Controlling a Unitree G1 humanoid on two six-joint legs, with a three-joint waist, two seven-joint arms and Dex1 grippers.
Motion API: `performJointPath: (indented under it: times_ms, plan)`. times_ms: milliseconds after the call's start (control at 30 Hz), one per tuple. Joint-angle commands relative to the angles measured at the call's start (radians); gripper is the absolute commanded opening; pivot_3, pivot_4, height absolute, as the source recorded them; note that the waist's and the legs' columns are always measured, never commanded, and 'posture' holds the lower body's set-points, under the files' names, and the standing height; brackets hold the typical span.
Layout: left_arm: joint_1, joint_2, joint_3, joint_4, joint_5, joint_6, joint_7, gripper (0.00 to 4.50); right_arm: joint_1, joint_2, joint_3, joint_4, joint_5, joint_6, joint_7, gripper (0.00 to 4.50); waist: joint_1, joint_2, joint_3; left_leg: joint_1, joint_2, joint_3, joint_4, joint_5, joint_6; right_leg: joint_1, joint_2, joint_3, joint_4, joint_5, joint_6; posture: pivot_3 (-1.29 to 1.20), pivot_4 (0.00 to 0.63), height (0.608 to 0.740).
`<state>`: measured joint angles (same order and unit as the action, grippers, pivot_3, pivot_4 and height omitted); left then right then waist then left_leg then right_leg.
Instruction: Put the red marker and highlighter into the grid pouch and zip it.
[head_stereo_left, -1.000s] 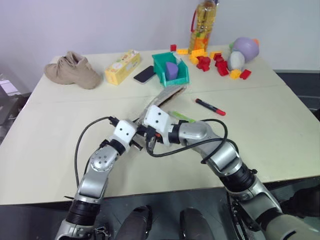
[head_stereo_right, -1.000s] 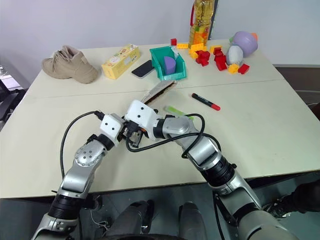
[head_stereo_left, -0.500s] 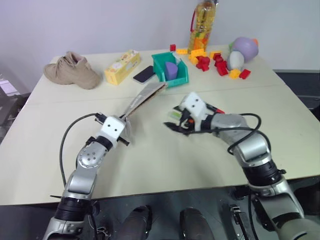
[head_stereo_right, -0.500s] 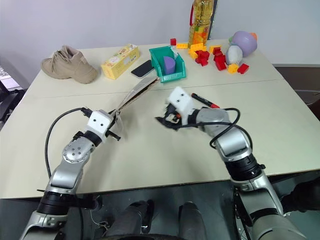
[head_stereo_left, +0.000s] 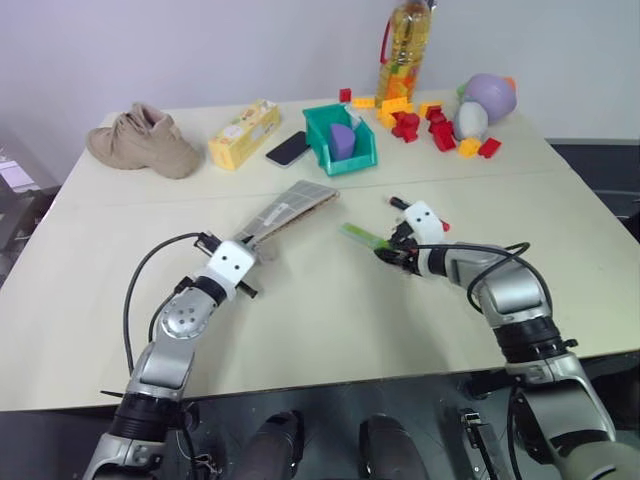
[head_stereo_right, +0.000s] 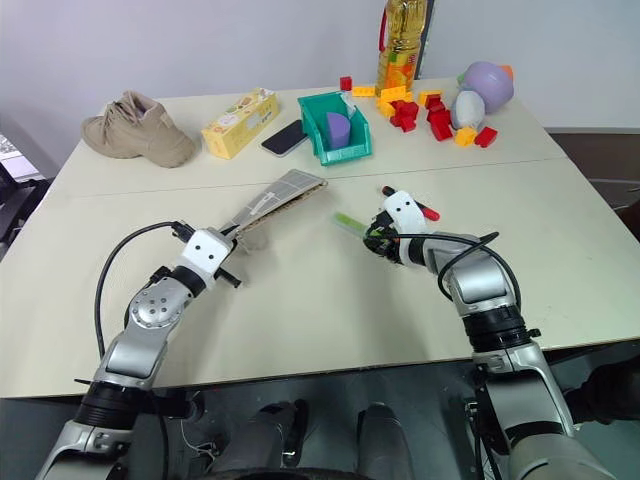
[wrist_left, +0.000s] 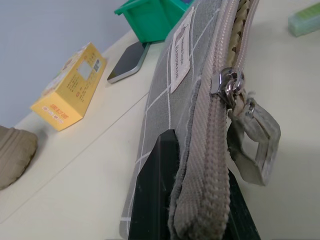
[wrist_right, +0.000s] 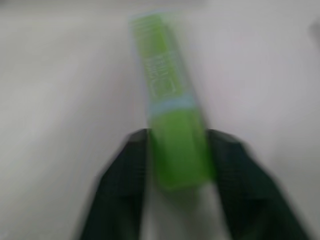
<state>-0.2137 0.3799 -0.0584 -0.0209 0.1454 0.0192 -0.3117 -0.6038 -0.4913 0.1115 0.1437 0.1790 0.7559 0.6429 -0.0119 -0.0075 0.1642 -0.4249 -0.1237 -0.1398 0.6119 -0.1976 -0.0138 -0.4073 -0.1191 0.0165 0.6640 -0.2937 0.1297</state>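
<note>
Across the pale worktop (head_stereo_left: 300, 320), left to right: a tan shoe (head_stereo_left: 145, 141) sits at the far left, a yellow carton (head_stereo_left: 244, 133) beside it, then a dark phone (head_stereo_left: 289, 149) touching a green bin (head_stereo_left: 340, 140) with a purple piece inside. Further back stands an oil bottle (head_stereo_left: 404, 52), with red and yellow toy blocks (head_stereo_left: 425, 122) scattered at its foot and a purple-and-grey soft toy (head_stereo_left: 484, 102) to their right.

Nearer the middle lies the grid pouch (head_stereo_left: 290, 207) — its near end is pinched firmly in the left gripper (head_stereo_left: 250, 250), jaws clamped on the fabric beside the zipper, whose metal slider and pull tab (wrist_left: 255, 145) hang close to the black fingers (wrist_left: 155, 200); the zipper gapes open beyond the slider.

Over to the right, the right gripper (head_stereo_left: 385, 252) points at the highlighter (head_stereo_left: 362, 236) — the green body sits between its narrowly parted jaws, the pale cap sticking out ahead towards the pouch. Whether it is squeezed tight I cannot tell.

Just behind that hand, the red marker (head_stereo_right: 428, 212) lies on the worktop, partly hidden by the gripper's white housing.
</note>
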Motion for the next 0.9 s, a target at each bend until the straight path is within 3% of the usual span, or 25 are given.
performJointPath:
  times_ms: [33,133,333,900]
  plan:
    - [-0.018,-0.003,0.006,-0.009,0.003,-0.011,0.011,0.0,-0.003,-0.02,-0.013,-0.08,-0.013,-0.047,-0.001,0.84,0.0,0.0,0.0,0.0,0.0,0.0,0.0,0.0,0.0,0.0,0.0,0.0,0.0,0.0,0.0,0.0,0.15,0.74]
    - [-0.025,-0.007,0.009,-0.004,-0.004,-0.01,0.012,0.0,0.011,-0.055,-0.014,-0.2,-0.005,-0.085,0.037,0.84,0.001,0.0,0.0,0.0,0.0,0.0,0.0,0.0,0.0,0.0,0.0,0.0,0.0,0.0,0.0,0.0,0.15,0.74]
    - [-0.041,-0.017,0.012,0.007,-0.012,-0.015,0.014,0.0,0.035,-0.134,-0.034,-0.404,0.092,0.023,0.128,0.84,0.002,0.0,0.0,-0.001,0.0,0.0,0.001,0.0,0.0,0.0,0.0,-0.001,0.0,0.0,0.0,0.0,0.15,0.74]
    - [-0.042,-0.032,-0.012,0.0,-0.012,-0.037,-0.016,0.0,-0.001,-0.099,-0.013,-0.376,0.093,0.058,0.079,0.84,0.002,0.0,0.0,-0.001,0.0,0.0,0.001,0.0,0.0,0.0,0.0,-0.001,0.0,0.0,0.0,0.0,0.15,0.74]
